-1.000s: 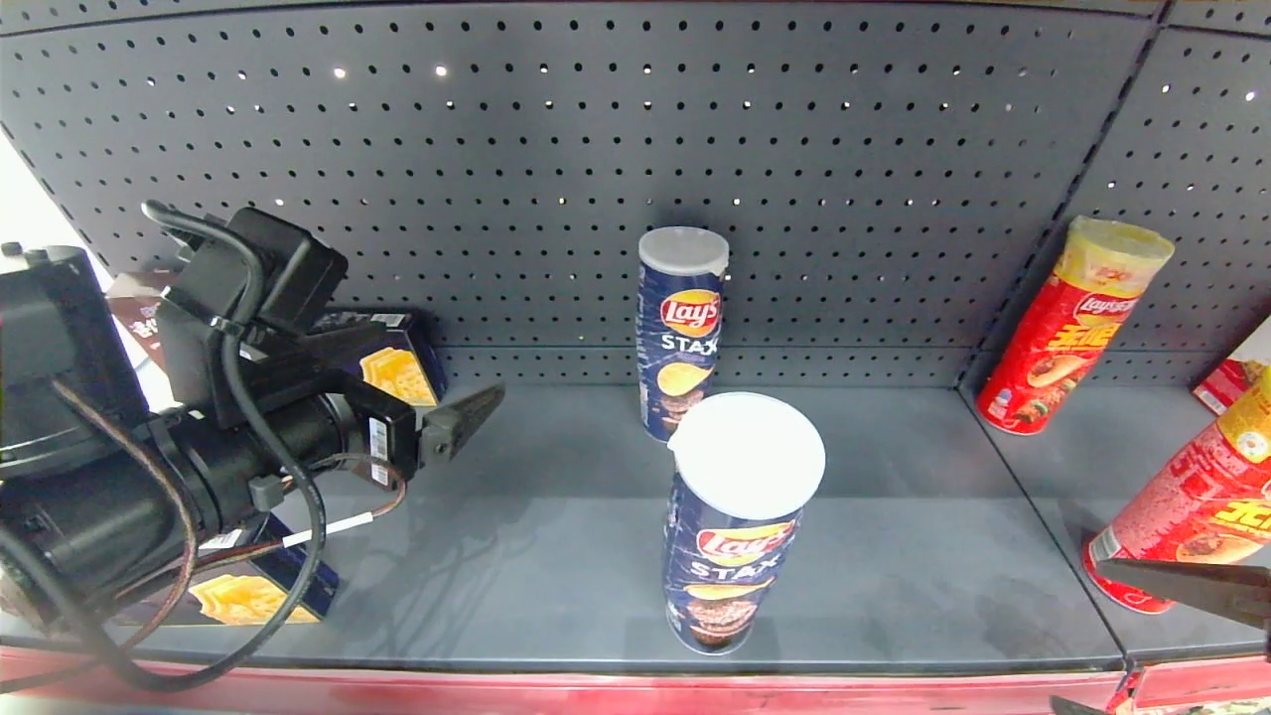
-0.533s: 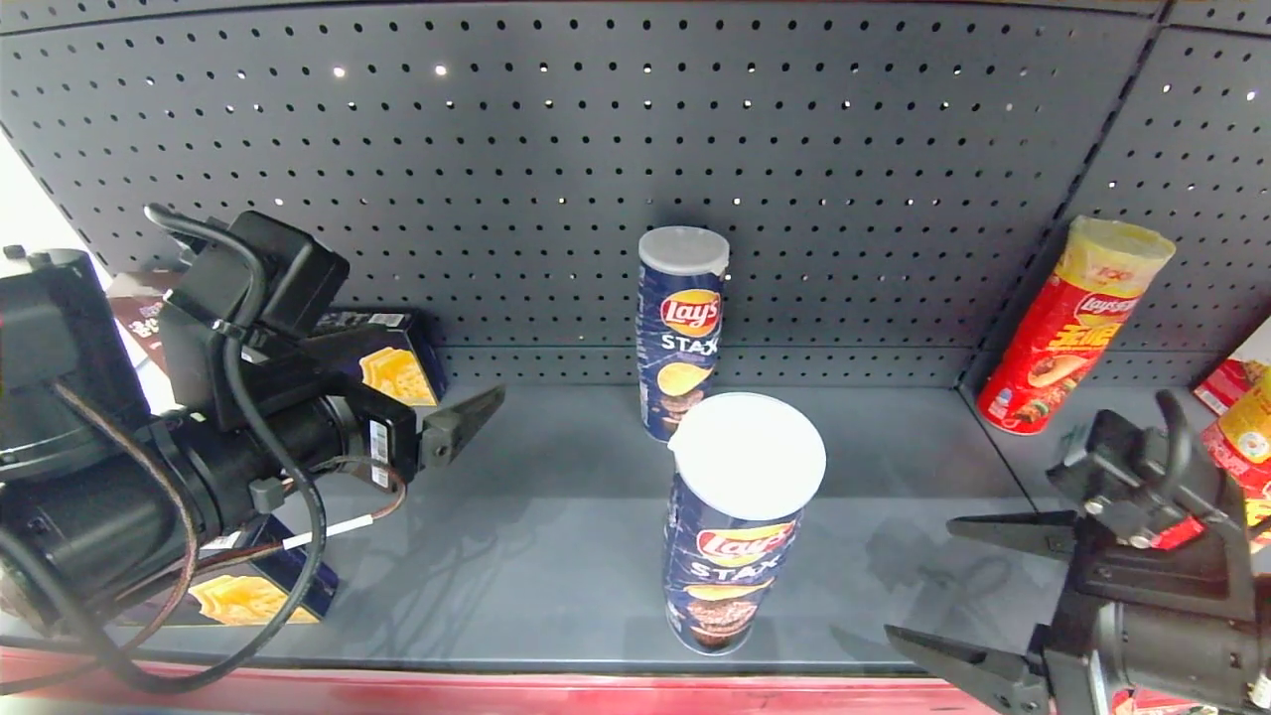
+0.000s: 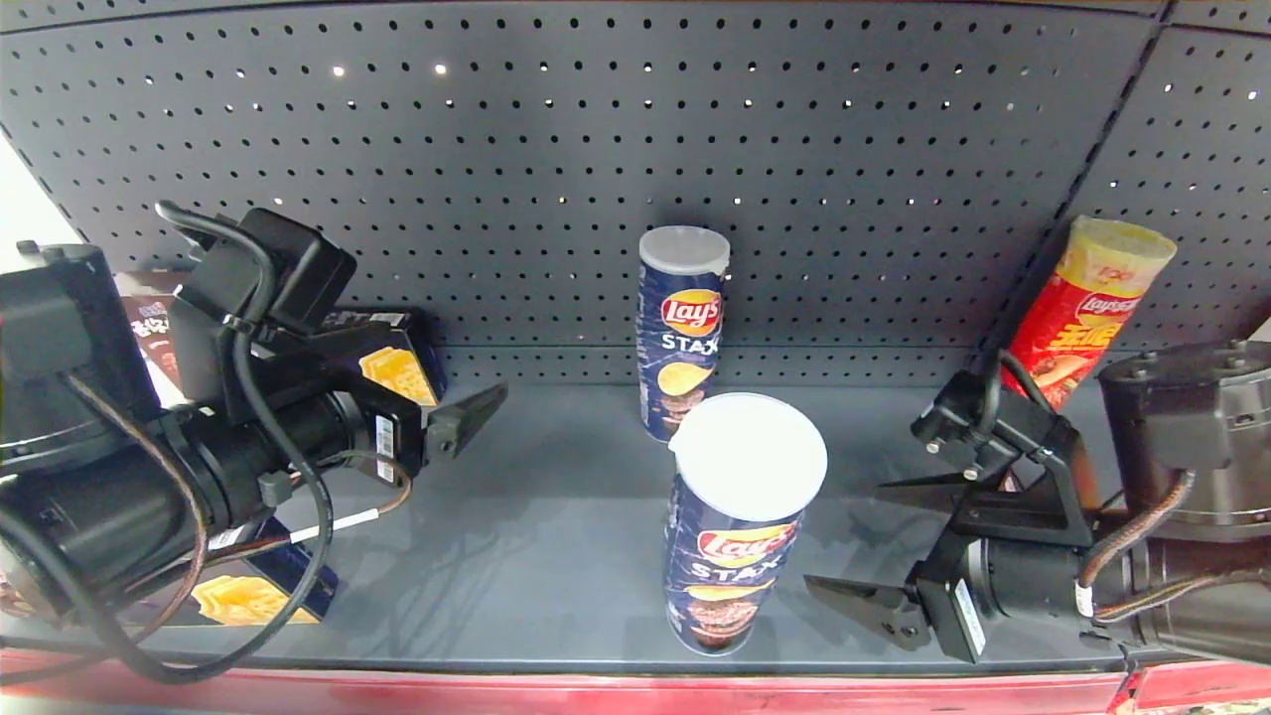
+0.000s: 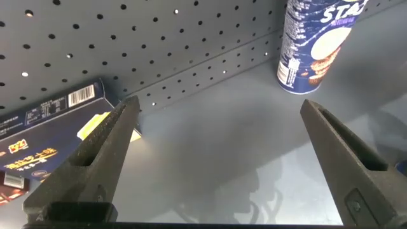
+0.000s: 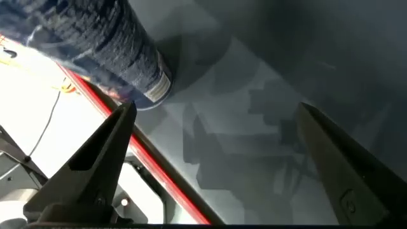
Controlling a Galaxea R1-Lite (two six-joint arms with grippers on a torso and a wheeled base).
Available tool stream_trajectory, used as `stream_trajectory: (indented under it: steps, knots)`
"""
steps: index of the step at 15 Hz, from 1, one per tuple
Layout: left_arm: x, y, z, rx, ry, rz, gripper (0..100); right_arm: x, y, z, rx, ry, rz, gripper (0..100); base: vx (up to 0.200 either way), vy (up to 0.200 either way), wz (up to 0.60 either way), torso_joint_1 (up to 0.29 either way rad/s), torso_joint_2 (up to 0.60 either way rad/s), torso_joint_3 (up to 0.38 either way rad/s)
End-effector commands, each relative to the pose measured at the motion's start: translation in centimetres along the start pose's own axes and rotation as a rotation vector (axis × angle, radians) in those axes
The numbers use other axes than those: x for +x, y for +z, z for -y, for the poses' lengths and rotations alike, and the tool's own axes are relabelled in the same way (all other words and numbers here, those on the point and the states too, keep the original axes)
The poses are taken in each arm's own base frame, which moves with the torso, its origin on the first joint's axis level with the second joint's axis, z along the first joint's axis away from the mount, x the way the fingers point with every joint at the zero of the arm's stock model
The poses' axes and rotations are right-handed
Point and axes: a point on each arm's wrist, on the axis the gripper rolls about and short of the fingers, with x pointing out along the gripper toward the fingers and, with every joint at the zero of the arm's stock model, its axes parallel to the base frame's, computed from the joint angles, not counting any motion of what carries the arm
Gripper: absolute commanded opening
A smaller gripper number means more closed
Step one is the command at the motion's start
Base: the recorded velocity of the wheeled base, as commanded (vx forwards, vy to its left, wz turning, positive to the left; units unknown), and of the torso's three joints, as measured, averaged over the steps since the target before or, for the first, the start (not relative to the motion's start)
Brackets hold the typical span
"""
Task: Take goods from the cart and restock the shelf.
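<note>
Two dark blue chip cans with white lids stand upright on the grey shelf [image 3: 556, 536]. One can [image 3: 740, 526] is near the front edge, and the other can [image 3: 680, 333] is behind it by the pegboard. My right gripper [image 3: 844, 536] is open just right of the front can, level with its lower half and not touching it. The right wrist view shows that front can [image 5: 108, 51] beside the open right gripper [image 5: 216, 108]. My left gripper [image 3: 477, 412] is at the shelf's left and open, holding nothing. Past the left gripper [image 4: 219, 108], the left wrist view shows the back can [image 4: 315, 44].
A red chip can [image 3: 1082, 298] leans on the pegboard at the right, partly behind my right arm. Blue cracker boxes sit at the left, one at the back [image 3: 392, 357] and one at the front [image 3: 248, 596]. The shelf's red front lip [image 3: 596, 690] runs along the bottom.
My right arm has come in from the lower right edge and moved left, its open fingers now beside the front blue can. The left arm has barely shifted.
</note>
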Motion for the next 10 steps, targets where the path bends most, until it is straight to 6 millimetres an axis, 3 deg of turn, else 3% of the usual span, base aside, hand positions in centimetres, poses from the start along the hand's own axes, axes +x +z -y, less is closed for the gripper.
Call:
stream_trajectory:
  steps: [1,10]
  knots:
    - [0.4,-0.1,0.1,0.000,0.000,-0.007,100,1.0,0.0,-0.1,-0.002,0.007,-0.021,100,0.000,0.000,0.00,0.000,0.00,0.000]
    - [0.6,-0.3,0.1,0.000,-0.003,-0.002,100,3.3,1.0,-0.8,-0.021,0.036,-0.018,100,0.000,0.000,0.00,0.000,0.00,0.000]
